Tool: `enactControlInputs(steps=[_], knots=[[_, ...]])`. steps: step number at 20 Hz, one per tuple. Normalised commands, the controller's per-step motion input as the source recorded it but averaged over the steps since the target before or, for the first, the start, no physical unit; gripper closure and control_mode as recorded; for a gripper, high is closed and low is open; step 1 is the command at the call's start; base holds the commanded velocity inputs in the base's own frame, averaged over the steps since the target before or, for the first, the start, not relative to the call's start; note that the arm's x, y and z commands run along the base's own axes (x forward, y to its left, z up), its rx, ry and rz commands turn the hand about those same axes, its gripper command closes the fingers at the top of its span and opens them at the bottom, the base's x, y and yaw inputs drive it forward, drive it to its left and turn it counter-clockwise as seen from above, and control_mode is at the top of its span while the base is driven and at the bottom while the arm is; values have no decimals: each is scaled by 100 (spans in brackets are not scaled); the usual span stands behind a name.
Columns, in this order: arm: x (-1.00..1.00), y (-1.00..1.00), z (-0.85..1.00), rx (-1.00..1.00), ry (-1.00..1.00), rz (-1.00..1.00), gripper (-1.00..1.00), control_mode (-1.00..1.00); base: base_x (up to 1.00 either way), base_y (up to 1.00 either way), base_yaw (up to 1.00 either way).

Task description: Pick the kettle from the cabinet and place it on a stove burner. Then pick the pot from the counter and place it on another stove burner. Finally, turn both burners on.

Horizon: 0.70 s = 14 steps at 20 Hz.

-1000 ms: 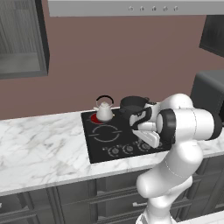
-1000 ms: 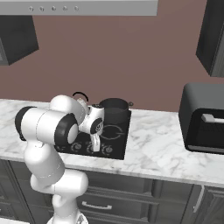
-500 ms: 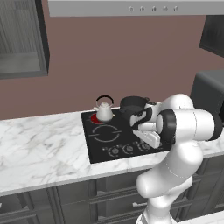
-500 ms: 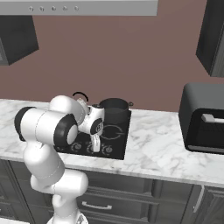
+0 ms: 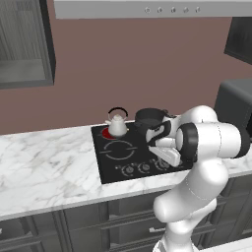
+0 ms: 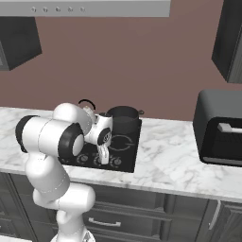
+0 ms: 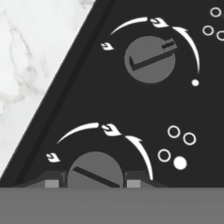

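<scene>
The pale kettle (image 5: 117, 125) stands on the back left burner, which glows red (image 5: 106, 133), on the black cooktop (image 5: 120, 158). The dark pot (image 5: 150, 117) sits on the back right burner beside it. In the right base view the pot (image 6: 124, 118) is behind my hand and the kettle's black handle (image 6: 86, 103) peeks over my arm. My gripper (image 6: 103, 158) points down at the cooktop's front knob row. In the hand view the gripper (image 7: 92, 183) is shut on a round knob (image 7: 94, 168), one fingertip (image 7: 51, 183) on each side. A second knob (image 7: 150, 59) lies beyond it.
White marble counter (image 5: 44, 167) runs both sides of the cooktop and shows in the hand view (image 7: 26, 52). A dark boxy appliance (image 6: 222, 127) stands on the counter at the right. An open wall cabinet (image 5: 24, 44) hangs upper left, with a grey hood (image 5: 147, 9) above the stove.
The jaws have drawn in onto the knob. Arm, kettle and pot stay where they were.
</scene>
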Motion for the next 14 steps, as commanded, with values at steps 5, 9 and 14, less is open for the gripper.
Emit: enactControlInputs(steps=[5,9,14], knots=[[0,0,-7,0,-2,13,100,-100,0,0,0],[0,0,-9,0,-2,14,100,-100,0,0,0],[0,0,-12,0,-4,14,100,-100,0,0,0]])
